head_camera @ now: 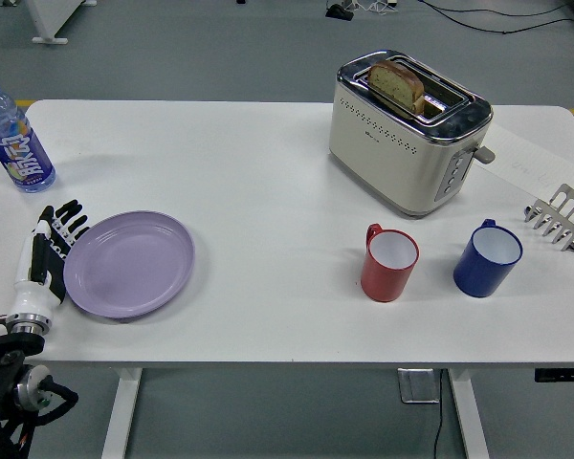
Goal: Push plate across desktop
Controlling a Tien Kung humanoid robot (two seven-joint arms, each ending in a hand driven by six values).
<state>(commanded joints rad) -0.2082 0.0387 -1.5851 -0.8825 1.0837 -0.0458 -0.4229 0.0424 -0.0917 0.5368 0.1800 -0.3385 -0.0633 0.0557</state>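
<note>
A lilac plate [129,264] lies on the white table [268,182] at the near left. My left hand [50,245] comes in from the lower left corner, fingers straight and spread, its edge against the plate's left rim. It holds nothing. My right hand is out of view.
A blue-labelled water bottle [13,139] stands at the far left. A cream toaster [408,129] with bread in it stands at the back right. A red mug [389,263] and a blue mug [487,258] stand right of centre. A metal toast rack [560,217] sits at the right edge.
</note>
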